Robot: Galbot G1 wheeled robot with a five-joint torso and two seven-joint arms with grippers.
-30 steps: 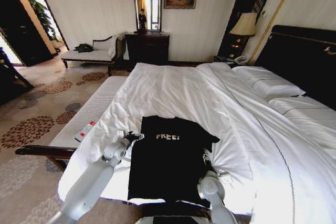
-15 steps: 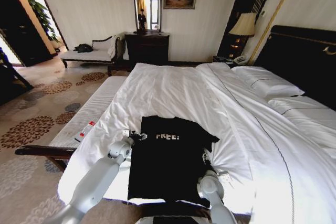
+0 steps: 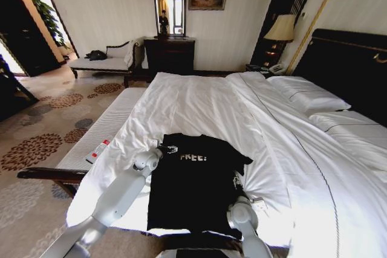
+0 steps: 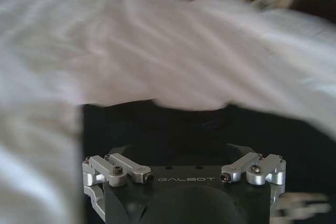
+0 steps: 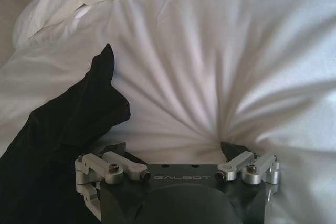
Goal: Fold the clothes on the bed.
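A wide white bed [image 3: 205, 107] fills the room's right side, its dark headboard [image 3: 351, 64] at far right and two pillows [image 3: 308, 96] below it. On the bed's near edge lies a black shirt [image 3: 193, 191], spread flat with its long axis running near to far, collar at the far end and white lettering across the chest; one sleeve juts out to the right. The head view takes in the whole garment, a white bench [image 3: 100, 134] along the bed's left side and a chaise [image 3: 103, 61] by the far wall. The left gripper [image 3: 171, 149] sits over the shirt's far left shoulder; its wrist view shows the black cloth [image 4: 210, 135] under the claw and rumpled sheet [image 4: 157, 51] past it, linkage arms splayed wide, the claw released with nothing in it. The right gripper [image 3: 237, 180] rests at the shirt's right edge; its wrist view shows the sleeve [image 5: 79, 114] rising to a point against creased sheet, claw likewise spread and pressing into the bedding
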